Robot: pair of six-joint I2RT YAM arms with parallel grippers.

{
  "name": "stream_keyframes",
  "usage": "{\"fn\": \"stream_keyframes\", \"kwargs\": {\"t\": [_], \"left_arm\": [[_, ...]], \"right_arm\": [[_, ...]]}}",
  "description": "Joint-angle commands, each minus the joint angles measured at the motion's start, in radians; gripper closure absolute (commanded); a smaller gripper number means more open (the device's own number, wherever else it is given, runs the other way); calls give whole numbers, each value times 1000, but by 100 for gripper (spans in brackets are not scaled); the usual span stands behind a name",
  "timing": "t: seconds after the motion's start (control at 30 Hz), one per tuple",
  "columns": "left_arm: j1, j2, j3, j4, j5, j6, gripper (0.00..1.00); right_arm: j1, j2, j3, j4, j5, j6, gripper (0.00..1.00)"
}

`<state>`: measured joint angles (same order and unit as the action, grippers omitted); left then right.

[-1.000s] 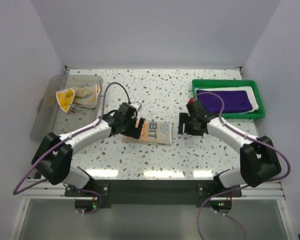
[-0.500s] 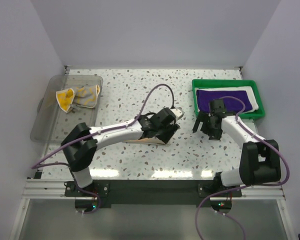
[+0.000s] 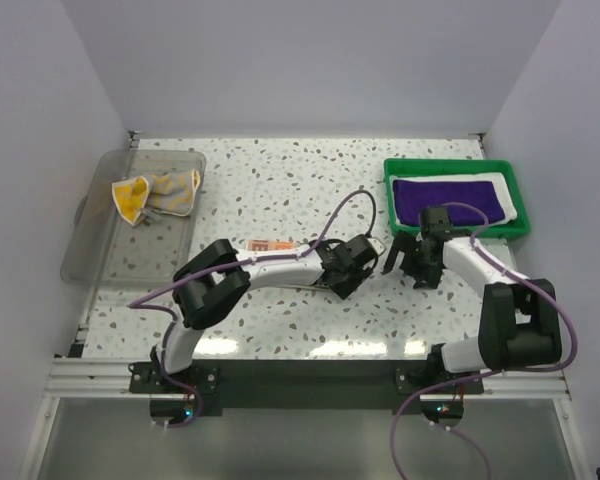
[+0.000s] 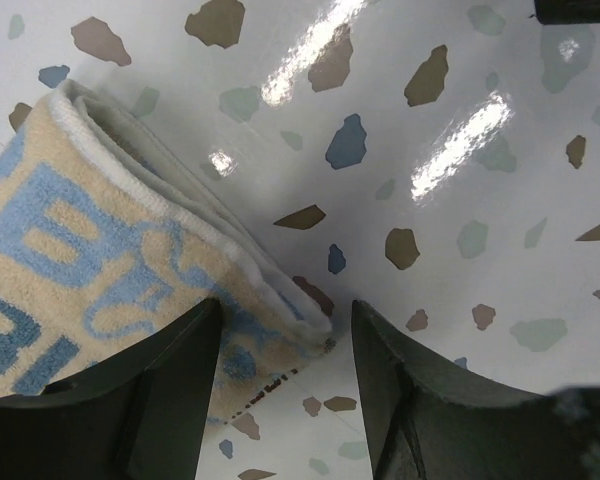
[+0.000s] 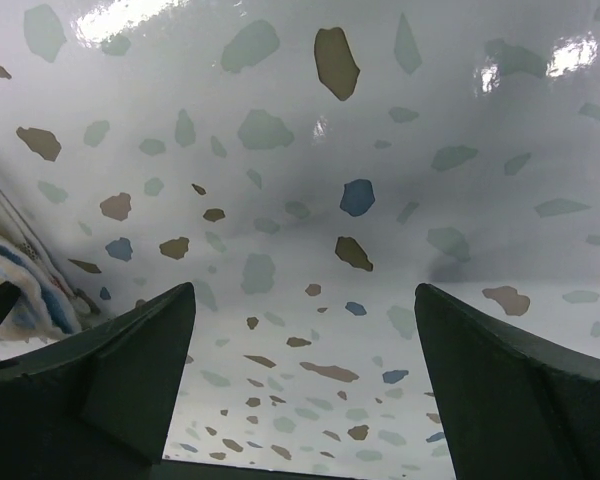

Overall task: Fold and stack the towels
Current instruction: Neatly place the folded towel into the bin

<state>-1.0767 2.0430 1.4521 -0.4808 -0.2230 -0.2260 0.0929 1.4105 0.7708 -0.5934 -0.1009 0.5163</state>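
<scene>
- At the middle of the top view, the left gripper [image 3: 357,262] sits low over the speckled table [image 3: 300,170].
- In its wrist view the jaws stand apart, astride a corner of the folded lettered towel [image 4: 90,240]; the finger [image 4: 420,400] at lower right is clear of the cloth.
- Just right of it, the right gripper [image 5: 305,300] is spread wide, only table between its fingers.
- At upper right, the purple towel [image 3: 448,200] lies on the white towel [image 3: 508,190] in the green tray [image 3: 450,163].

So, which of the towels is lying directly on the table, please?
The pale lettered towel, by the left gripper; purple towel and white towel lie in the green tray.
</scene>
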Motion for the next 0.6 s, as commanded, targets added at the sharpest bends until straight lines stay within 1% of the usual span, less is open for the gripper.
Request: {"fn": "stream_keyframes", "kwargs": {"t": [0.0,0.13,0.27,0.37,0.4,0.47,0.5,0.57], "left_arm": [[-5,29,39,-38,-50,1,40],[-5,36,5,-45,-70,-30,38],[-5,37,-42,-24,-85,-56,41],[-5,48,-76,-12,-101,-68,52],[-5,52,-88,-10,-105,-73,61],[-5,55,-99,-1,-110,-78,72],[-3,54,-110,4,-111,-82,85],[-3,43,-117,15,-114,-84,97]], "right_arm": [[-4,-38,-10,36,-42,14,6],[-4,-38,-16,73,-80,17,7],[-5,-35,-34,109,-109,28,7],[-4,-38,-41,133,-132,39,7],[-4,-39,-41,145,-140,44,7],[-4,-42,-41,155,-161,48,7],[-4,-45,-41,159,-166,51,7],[-4,-48,-44,173,-189,63,7]]}}
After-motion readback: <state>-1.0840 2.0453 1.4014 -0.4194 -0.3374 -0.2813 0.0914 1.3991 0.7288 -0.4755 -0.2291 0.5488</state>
